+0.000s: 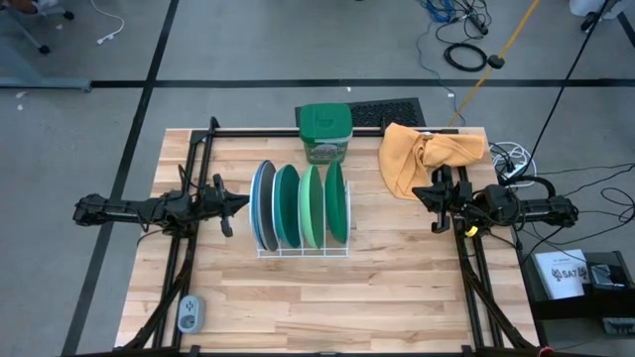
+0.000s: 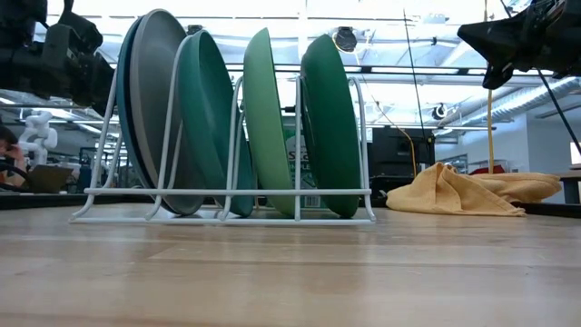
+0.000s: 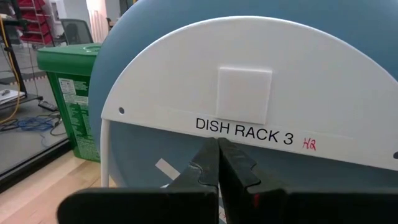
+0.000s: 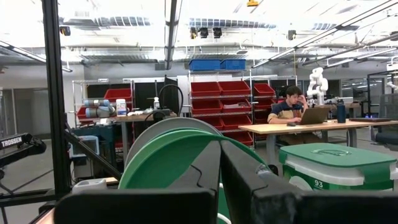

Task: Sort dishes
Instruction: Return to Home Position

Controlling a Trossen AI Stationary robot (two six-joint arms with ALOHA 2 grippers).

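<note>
Five plates stand on edge in a white wire rack (image 1: pixel 302 250) at the table's middle. From left to right they are blue (image 2: pixel 124 91), grey (image 2: pixel 159 109), teal (image 2: pixel 204 118), light green (image 2: pixel 263 118) and dark green (image 2: pixel 331 118). My left gripper (image 1: pixel 241 205) is shut and empty. It hovers just left of the rack, facing the rack's white labelled end plate (image 3: pixel 249 81) and the blue plate (image 3: pixel 348 37). My right gripper (image 1: pixel 421 193) is shut and empty. It hovers right of the rack, facing the dark green plate (image 4: pixel 165 168).
A green lidded tub (image 1: pixel 325 132) stands behind the rack at the far edge. An orange cloth (image 1: pixel 427 154) lies at the far right, just behind my right gripper. A small grey device (image 1: pixel 189 314) lies at the near left corner. Bare wood lies in front of the rack.
</note>
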